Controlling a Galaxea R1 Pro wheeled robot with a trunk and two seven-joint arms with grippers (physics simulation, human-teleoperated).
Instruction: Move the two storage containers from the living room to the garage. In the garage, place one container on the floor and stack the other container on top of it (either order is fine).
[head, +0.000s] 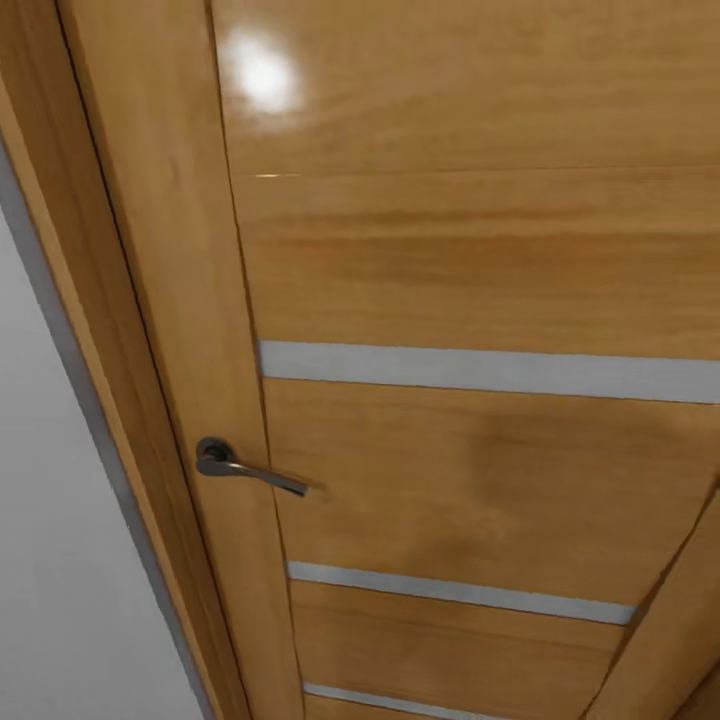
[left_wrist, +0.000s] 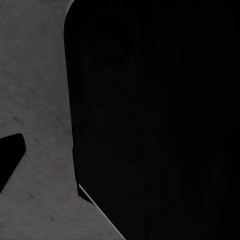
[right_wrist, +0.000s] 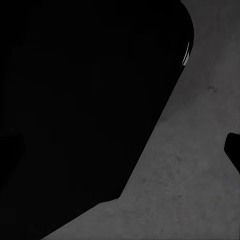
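A: Entry. Head camera sits close to the orange-wood door (head: 480, 300), which carries pale horizontal strips (head: 490, 372) and a dark lever handle (head: 245, 468). Door frame (head: 120, 330) on one side, white wall (head: 50, 520) past it. The door appears shut against its frame.

B: Reason for standing this close?

A: My judgement: the robot is in transit between rooms, and the door is the way through. The view is tilted, so the head or trunk is angled.

B: The bins?

A: Neither orange-red container appears in these pictures. I cannot say where they are, nor whether one is being carried.

B: Arms?

A: Both wrist cameras look down at grey concrete floor (left_wrist: 35, 100), also seen at (right_wrist: 200, 175). A large black shape (left_wrist: 155, 120) blocks most of the left wrist view, and a like shape (right_wrist: 80, 110) blocks the right. I take it for part of the robot's own body, which would mean arms hanging low and tucked close, a travelling pose. That is a guess.

B: End effector state?

A: Cannot tell, either side. Small dark slivers at the picture edges may be fingers; too little shows to judge spread or closed.
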